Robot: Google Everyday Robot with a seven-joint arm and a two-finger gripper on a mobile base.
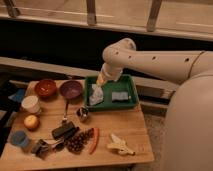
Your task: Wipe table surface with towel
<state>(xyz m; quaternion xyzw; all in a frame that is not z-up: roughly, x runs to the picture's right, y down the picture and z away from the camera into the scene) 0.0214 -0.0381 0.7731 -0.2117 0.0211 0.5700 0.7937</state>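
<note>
Hovering at the back left corner of the green tray point(134, 97), the claw point(102, 80) hangs above the white towel point(95, 95), and whether it has a grip on the cloth I cannot tell. The towel is in the left half of the tray, bunched and lying low. So the wiping looks not yet begun: the cloth has to come clear of the tray, get down onto the wooden table point(125, 127), and be dragged across it. Bare wood is scarce, mostly that patch in front of the tray.

Now the containers. The tray also holds a grey sponge point(119, 96), lying flat in the right half, apart from the towel. Left of the tray, a purple bowl point(71, 89) and a red bowl point(45, 88) sit side by side, nothing visible inside either. Nearer the left edge stand a white cup point(31, 104) and a blue cup point(18, 138), contents hidden.
</note>
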